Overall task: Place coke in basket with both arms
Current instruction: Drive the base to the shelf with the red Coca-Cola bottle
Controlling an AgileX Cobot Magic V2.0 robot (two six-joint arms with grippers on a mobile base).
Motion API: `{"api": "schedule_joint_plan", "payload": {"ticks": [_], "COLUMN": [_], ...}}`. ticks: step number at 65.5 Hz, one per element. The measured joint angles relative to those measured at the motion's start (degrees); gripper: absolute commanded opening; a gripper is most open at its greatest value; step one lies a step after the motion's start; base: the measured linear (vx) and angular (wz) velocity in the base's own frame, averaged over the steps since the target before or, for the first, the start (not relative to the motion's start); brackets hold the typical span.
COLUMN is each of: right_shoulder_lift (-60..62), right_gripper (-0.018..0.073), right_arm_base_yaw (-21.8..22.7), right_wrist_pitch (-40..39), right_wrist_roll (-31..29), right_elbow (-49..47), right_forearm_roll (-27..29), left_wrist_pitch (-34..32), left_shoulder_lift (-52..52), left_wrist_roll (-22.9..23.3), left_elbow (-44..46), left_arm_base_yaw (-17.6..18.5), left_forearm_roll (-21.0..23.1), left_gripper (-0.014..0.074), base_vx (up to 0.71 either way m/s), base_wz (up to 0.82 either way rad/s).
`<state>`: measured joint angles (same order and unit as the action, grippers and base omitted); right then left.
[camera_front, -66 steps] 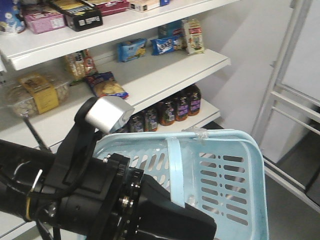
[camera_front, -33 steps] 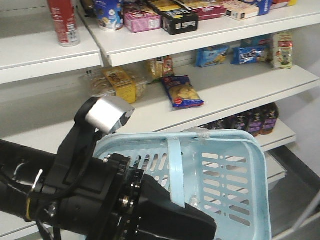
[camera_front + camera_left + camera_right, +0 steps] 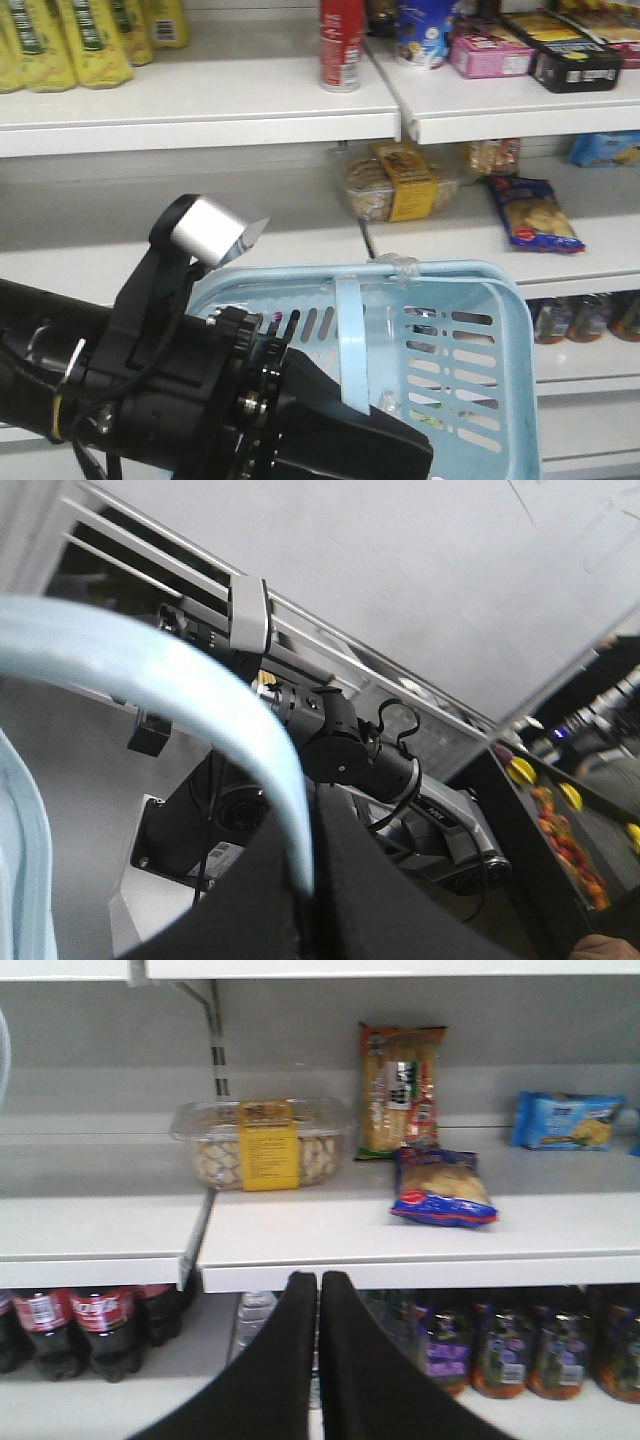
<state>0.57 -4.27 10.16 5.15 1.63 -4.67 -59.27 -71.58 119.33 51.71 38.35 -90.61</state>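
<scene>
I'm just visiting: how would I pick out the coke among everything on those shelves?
Find the white shelf carrying the clear tub with a yellow label. On the level beneath it, at the far left, stand the coke bottles: dark with red labels. The other dark bottles to the right wear purple labels instead.

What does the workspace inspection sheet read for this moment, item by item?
Surface: white shelves, stocked.
Job's things: basket held by its handle; dark bottles with red labels, likely the coke, on the lower shelf.
Clutter: clear tub, snack bag, blue pack.
Grippers: left pincer shut on handle; right pincer shut, empty.
Cables: black loop on the right arm.
Surroundings: pale wall behind that arm.
</scene>
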Motion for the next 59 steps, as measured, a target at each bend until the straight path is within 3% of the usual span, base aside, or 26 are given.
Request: {"api": "schedule_joint_plan", "payload": {"ticks": [30, 59], "right_shoulder_lift": [0.0, 0.0], "right_gripper": [-0.0005, -0.0005], "right_arm_base_yaw": [0.0, 0.0], "right_wrist_pitch": [0.0, 0.0], "right_wrist_roll": [0.0, 0.0], "right_elbow": [0.0, 0.0], "right_forearm_roll": [0.0, 0.0], "left_wrist_pitch": [0.0, -0.1], "left_shoulder_lift": [0.0, 0.0], "left_wrist_roll": [0.0, 0.0], "left_elbow": [0.0, 0.0], "left_arm_base_yaw": [0.0, 0.0], "left_forearm_roll": [0.0, 0.0], "left_gripper": [-0.0006, -0.0006], "base_vx": [0.02, 0.06], "base_wz": [0.63, 0.38]}}
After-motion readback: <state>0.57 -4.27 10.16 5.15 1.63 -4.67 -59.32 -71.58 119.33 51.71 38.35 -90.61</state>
